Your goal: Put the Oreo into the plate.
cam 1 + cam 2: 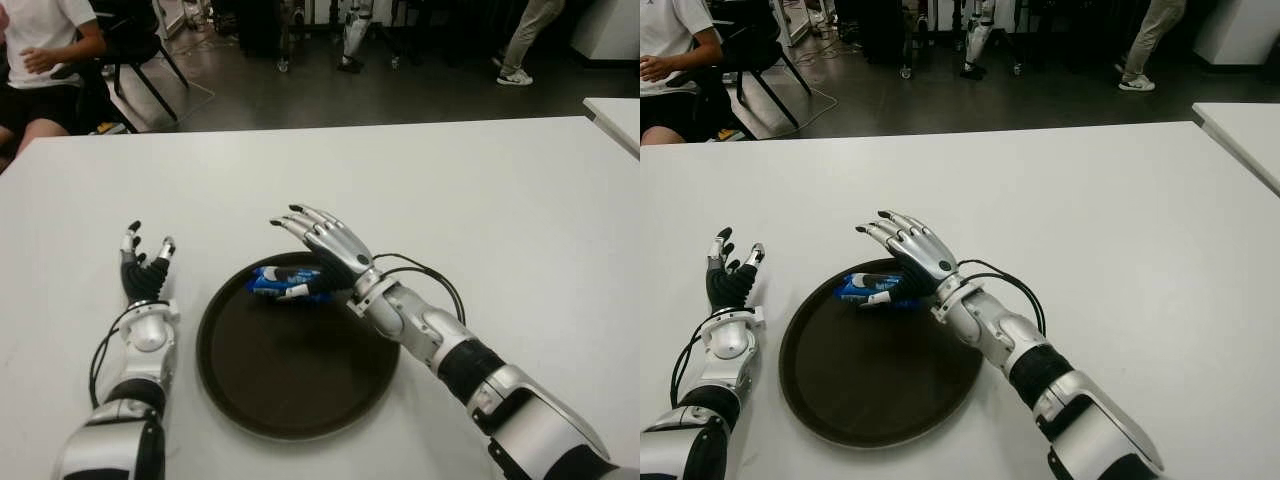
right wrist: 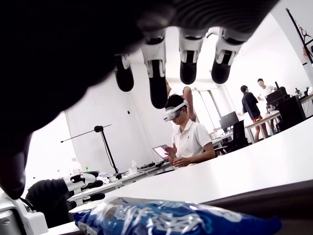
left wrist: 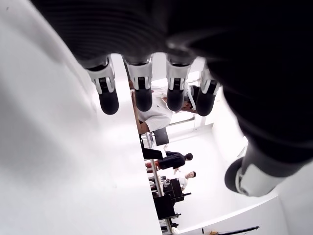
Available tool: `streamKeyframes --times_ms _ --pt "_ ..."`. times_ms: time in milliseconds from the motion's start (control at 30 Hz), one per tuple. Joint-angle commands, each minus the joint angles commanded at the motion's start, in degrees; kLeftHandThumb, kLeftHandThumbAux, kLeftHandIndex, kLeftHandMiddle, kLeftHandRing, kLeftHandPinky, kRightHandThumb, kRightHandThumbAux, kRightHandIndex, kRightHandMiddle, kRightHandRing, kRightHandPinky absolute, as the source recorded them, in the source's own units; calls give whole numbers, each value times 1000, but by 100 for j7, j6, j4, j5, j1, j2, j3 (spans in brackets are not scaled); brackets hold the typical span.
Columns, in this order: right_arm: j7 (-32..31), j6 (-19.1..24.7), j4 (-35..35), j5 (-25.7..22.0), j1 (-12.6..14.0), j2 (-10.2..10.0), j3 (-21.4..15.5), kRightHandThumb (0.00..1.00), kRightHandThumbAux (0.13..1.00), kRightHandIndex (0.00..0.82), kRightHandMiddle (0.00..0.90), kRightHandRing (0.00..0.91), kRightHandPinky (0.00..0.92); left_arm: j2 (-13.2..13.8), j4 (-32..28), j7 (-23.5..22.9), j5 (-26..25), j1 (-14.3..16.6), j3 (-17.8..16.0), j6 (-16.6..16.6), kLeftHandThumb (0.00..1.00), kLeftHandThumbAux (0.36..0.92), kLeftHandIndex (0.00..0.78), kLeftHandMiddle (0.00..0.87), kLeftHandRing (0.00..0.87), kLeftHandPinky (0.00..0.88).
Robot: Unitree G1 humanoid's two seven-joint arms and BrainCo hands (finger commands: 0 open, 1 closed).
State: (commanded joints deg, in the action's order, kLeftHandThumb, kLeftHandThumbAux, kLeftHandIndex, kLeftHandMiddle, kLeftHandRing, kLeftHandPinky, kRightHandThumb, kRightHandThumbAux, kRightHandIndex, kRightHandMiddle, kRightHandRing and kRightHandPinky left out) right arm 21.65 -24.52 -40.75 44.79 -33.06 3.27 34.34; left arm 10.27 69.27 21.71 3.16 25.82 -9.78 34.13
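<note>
While the blue Oreo pack (image 1: 285,283) lies inside the dark round plate (image 1: 290,385), near its far rim, the right hand (image 1: 327,243) is just above and beside it. The fingers (image 1: 300,222) of this hand are spread and extended, and they pinch nothing; in the right wrist view the pack (image 2: 176,218) is below the open fingertips, apart from them. The left hand (image 1: 145,268) shows on the white bench (image 1: 480,200), left of the plate, with its fingers relaxed, pointing up and holding nothing. Beyond the far edge of the bench, at the left, a person (image 1: 45,50) sits on a chair.
</note>
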Motion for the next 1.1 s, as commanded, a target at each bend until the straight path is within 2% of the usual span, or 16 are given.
streamKeyframes --times_ms 467,733,1100 --pt "4 -768 -372 -379 -56 -66 -134 0 423 0 0 0 0 -10 -7 5 4 -1 -11 2 373 625 47 51 26 30" --pt "-50 -974 -478 -429 -96 -76 -171 0 433 0 0 0 0 -13 -5 51 27 2 -5 11 370 612 49 55 29 30" --pt "48 -1027 -565 -393 -119 -95 -185 0 423 0 0 0 0 -4 18 58 30 8 -10 -11 364 614 55 61 33 30"
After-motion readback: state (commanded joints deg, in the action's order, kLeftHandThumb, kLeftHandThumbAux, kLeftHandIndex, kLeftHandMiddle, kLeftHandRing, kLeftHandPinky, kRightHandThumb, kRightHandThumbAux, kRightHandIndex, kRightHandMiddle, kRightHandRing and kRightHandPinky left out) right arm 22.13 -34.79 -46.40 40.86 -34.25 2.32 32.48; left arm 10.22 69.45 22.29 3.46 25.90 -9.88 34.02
